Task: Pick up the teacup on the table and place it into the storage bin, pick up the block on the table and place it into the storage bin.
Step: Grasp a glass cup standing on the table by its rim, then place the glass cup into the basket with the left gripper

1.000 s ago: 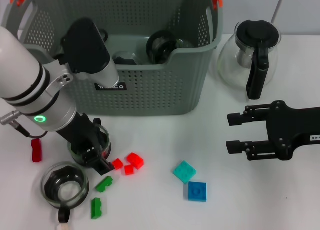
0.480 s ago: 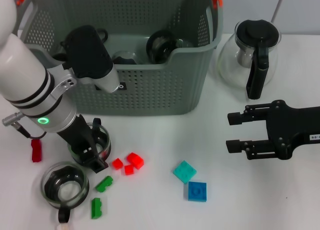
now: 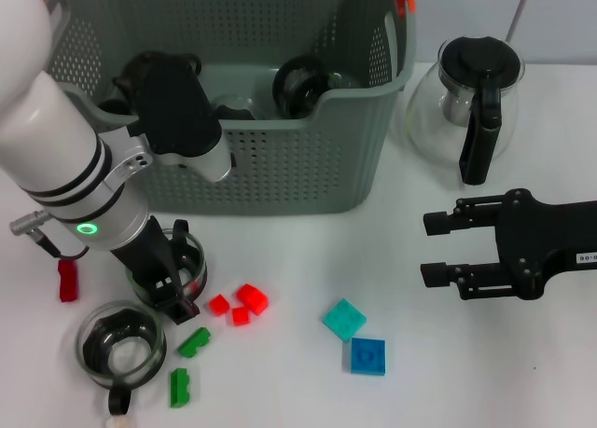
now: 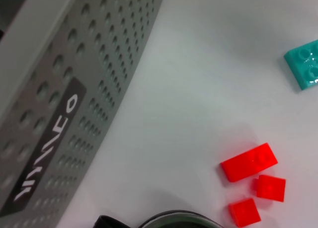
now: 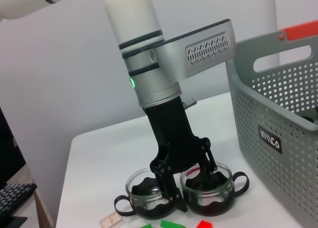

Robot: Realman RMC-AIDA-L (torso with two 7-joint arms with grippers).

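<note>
left gripper (image 3: pixel 173 277) down over clear glass teacup (image 3: pixel 187 256) before grey perforated storage bin (image 3: pixel 280 167) — fingers straddling its rim, closure unclear; right gripper (image 3: pixel 438 249) open, idle.

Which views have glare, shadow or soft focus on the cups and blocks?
Head view: even light, glints on the glass pot; left gripper on the teacup. Left wrist view: red blocks slightly soft, faint shadows. Right wrist view: the storage bin sharp; right gripper open, idle.
</note>
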